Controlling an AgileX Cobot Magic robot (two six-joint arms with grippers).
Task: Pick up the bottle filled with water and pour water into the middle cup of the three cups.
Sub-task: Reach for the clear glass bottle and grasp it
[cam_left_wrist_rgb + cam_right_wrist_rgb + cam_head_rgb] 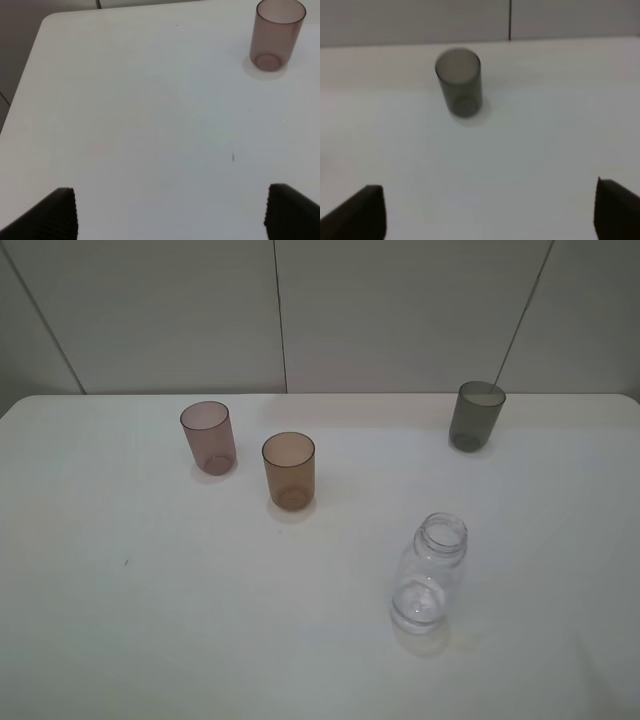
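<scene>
As left gripper (170, 212) and right gripper (490, 212) stand wide and empty, nearest: bottle (430, 575), lower right of centre, uncapped, upright; best grasped mid-body, kept upright. Farther: middle cup (289, 471), amber, left of centre, well apart.

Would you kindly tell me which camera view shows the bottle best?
The exterior high view: the whole bottle stands upright there, uncapped. Neither wrist view shows it.

1. White table (150, 640): matte top, rounded far corners, fills most of the high view.
2. Wall (400, 310) behind it: pale grey panels, thin dark seams (281, 315).
3. Small dark speck (126, 562) on the tabletop, left side.
</scene>
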